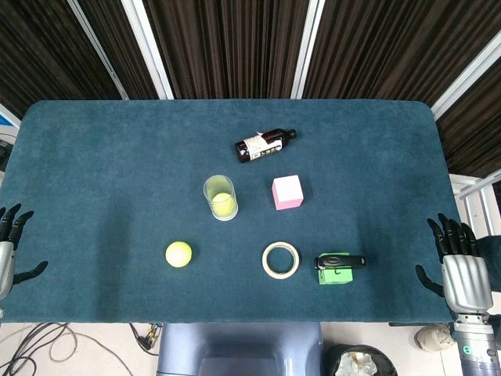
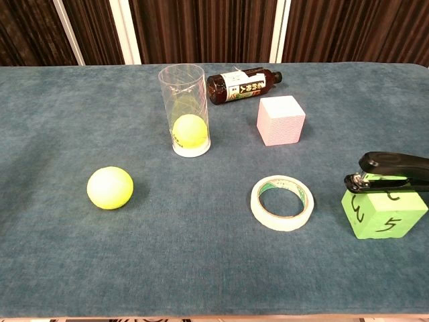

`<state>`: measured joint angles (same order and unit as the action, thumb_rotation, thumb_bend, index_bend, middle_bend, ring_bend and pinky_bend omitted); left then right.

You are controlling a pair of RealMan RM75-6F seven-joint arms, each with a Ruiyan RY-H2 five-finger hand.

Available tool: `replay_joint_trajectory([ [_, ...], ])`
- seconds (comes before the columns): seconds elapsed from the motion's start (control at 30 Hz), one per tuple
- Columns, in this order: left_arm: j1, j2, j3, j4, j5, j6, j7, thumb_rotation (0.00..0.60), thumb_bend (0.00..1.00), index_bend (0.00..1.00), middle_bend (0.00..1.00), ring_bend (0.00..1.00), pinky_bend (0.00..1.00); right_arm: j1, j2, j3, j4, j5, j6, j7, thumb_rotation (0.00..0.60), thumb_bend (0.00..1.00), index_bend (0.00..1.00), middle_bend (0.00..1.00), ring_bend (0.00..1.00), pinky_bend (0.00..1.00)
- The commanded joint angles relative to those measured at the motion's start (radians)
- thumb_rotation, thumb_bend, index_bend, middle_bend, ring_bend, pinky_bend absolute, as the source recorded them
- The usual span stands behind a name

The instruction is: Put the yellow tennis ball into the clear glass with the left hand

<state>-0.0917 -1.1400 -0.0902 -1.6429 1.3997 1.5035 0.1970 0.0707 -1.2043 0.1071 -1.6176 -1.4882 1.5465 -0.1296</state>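
A clear glass (image 1: 221, 197) (image 2: 184, 111) stands upright near the table's middle, and a yellow ball (image 2: 189, 129) lies at its bottom. A second yellow tennis ball (image 1: 178, 254) (image 2: 110, 188) rests on the blue cloth in front of the glass and to its left. My left hand (image 1: 12, 247) hangs at the table's left edge, fingers spread, holding nothing, far from both balls. At the right edge my right hand (image 1: 458, 262) is also spread and empty. Neither hand shows in the chest view.
A dark bottle (image 1: 264, 145) (image 2: 242, 85) lies on its side behind the glass. A pink cube (image 1: 287, 192) (image 2: 281, 119) sits to the glass's right. Nearer the front are a tape roll (image 1: 280, 260) (image 2: 282, 202) and a green block (image 2: 383, 215) with a black stapler (image 1: 340, 260) (image 2: 389, 171) on top.
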Motion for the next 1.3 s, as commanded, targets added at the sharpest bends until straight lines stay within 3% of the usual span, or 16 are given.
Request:
replay_joint_trajectory([
  [0.03,0.000,0.000,0.000,0.000,-0.001,0.000,0.000,0.600,0.07,0.16,0.04,0.01,0.16,0.000,0.000,0.000,-0.001,0.001,-0.001,0.000,0.600,0.35,0.09,0.00,0.00,0.00],
  [0.9,-0.007,0.003,0.008,0.002,0.014,-0.016,-0.013,0.600,0.07,0.13,0.04,0.01,0.16,0.001,-0.002,0.002,0.001,0.004,-0.002,-0.002,0.600,0.35,0.09,0.00,0.00,0.00],
  [1.0,-0.029,0.009,0.022,0.004,0.049,-0.050,-0.030,0.600,0.07,0.13,0.04,0.01,0.16,0.003,-0.005,0.001,0.004,0.006,-0.009,-0.005,0.600,0.35,0.09,0.00,0.00,0.00],
  [1.3,-0.179,0.070,0.040,-0.044,0.124,-0.284,-0.110,0.600,0.07,0.13,0.04,0.01,0.16,0.006,-0.012,0.000,0.007,0.007,-0.011,-0.016,0.600,0.35,0.09,0.00,0.00,0.00],
])
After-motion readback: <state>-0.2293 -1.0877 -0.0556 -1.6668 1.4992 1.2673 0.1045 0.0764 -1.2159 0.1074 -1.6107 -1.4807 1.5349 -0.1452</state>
